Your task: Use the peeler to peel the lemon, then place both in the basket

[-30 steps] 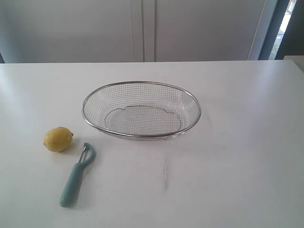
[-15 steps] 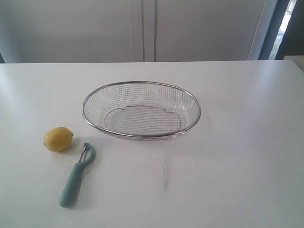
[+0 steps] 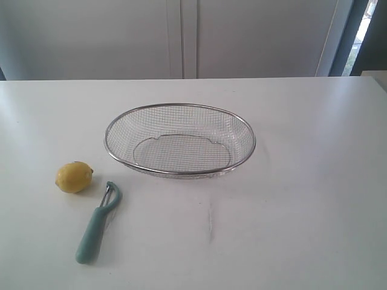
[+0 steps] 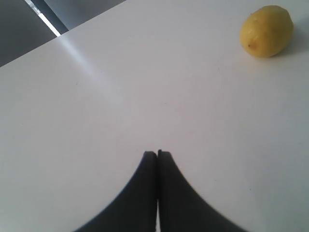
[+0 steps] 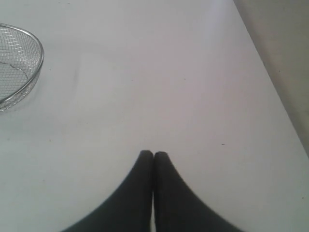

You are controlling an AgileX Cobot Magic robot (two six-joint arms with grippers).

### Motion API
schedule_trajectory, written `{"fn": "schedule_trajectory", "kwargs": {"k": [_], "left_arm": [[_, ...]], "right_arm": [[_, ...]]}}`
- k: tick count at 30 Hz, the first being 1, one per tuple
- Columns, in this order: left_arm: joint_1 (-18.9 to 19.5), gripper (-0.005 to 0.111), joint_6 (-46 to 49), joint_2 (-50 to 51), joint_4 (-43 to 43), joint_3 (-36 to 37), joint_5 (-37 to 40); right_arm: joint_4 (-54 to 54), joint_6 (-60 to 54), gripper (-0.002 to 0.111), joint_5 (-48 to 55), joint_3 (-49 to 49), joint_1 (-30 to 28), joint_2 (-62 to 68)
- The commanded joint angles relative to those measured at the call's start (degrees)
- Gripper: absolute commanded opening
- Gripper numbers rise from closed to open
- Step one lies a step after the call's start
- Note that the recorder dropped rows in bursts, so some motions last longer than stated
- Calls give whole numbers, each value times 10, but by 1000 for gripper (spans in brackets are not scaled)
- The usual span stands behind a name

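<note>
Directly ahead, a smooth white table (image 3: 302, 211) fills most of the room's view. Behind it stand pale grey panels with vertical seams, and a dark frame with a sliver of bright window sits at the far right corner.

On the left half of the table lies the lemon (image 3: 74, 177), whole and bright yellow. Its long axis runs side to side and its small nub points right, toward the basket (image 3: 106, 140). Just beside it, nearer the front edge and not touching it, lies the peeler (image 3: 98, 223). Its long axis runs front to back with a slight lean — the teal handle toward the front, the Y-shaped head and blade toward the far side and a little right.

The wire-mesh basket sits near the table's middle, its oval stretched side to side, with nothing in it.

Neither arm shows in the room view. The left gripper (image 4: 157, 153) hangs over bare table with its fingertips pressed together, gripping nothing, the lemon well apart from it. The right gripper (image 5: 153, 153) is likewise closed on nothing — only the basket's rim is at the edge of its view.
</note>
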Motion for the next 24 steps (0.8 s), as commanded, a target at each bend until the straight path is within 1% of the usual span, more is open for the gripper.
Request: {"fn": "schedule_trajectory", "kwargs": {"k": [1,24], "left_arm": [[2,0,-4,-2,3,4,-1],[2,0,-4,-2,3,4,-1]], "right_arm": [[2,1,0,-1,-2,-4,18],[24,1,0,-2,-2,-4,35]]}}
